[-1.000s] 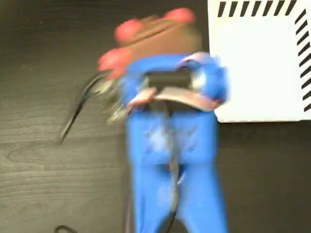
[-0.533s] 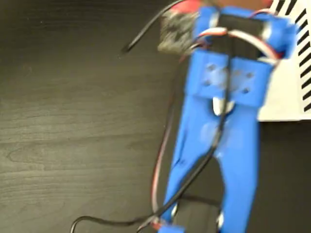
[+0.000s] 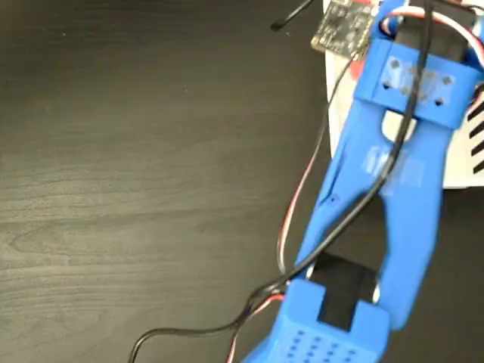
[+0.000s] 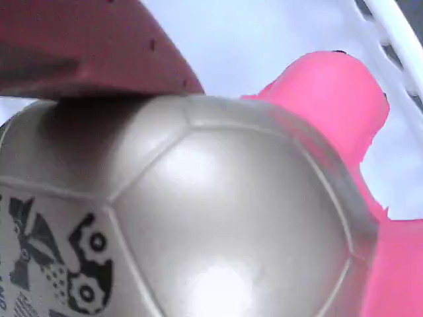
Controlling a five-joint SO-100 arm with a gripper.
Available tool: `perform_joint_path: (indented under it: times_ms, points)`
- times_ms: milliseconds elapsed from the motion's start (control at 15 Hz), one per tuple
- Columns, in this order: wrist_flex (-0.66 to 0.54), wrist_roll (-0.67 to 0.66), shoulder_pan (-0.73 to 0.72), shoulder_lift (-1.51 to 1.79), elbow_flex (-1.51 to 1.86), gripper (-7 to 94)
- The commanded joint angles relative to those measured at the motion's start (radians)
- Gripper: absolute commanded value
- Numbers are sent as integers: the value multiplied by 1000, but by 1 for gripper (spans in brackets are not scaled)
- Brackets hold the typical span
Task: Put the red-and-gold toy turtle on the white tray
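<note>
The red-and-gold toy turtle (image 4: 218, 218) fills the wrist view: a shiny domed shell with a dark printed mark at lower left and a pink head (image 4: 330, 99) at upper right. A dark red finger (image 4: 86, 46) of my gripper presses on the top of the shell; the other finger is hidden. Behind the turtle lies the pale surface of the white tray (image 4: 251, 39). In the fixed view my blue arm (image 3: 393, 189) reaches to the upper right over the white tray (image 3: 463, 162). The gripper and turtle are beyond that picture's top edge.
A dark wood table (image 3: 136, 189) spreads to the left of the arm. Black and red cables (image 3: 302, 197) hang along the arm, and a small circuit board (image 3: 344, 26) rides near the wrist. The tray's striped edge (image 3: 476, 125) shows at the right.
The arm has swung up and to the right, from the table's middle to over the tray. The turtle, seen at the top a second ago, has left the fixed view.
</note>
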Motion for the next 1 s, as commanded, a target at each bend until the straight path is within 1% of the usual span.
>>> perform_joint_path:
  times_ms: [0,67,200,400,533,600,733,933]
  points:
    - [6,8,28,49,14,0]
    - [0,5,37,46,26,0]
    - [-54,3,52,29,66,0]
    - [-71,-3,61,-23,69,0]
    - [-103,-9,63,-38,74,0]
    - [-118,-14,63,-49,74,2]
    - [-121,-35,61,-60,77,31]
    - [-141,-67,61,-55,118,53]
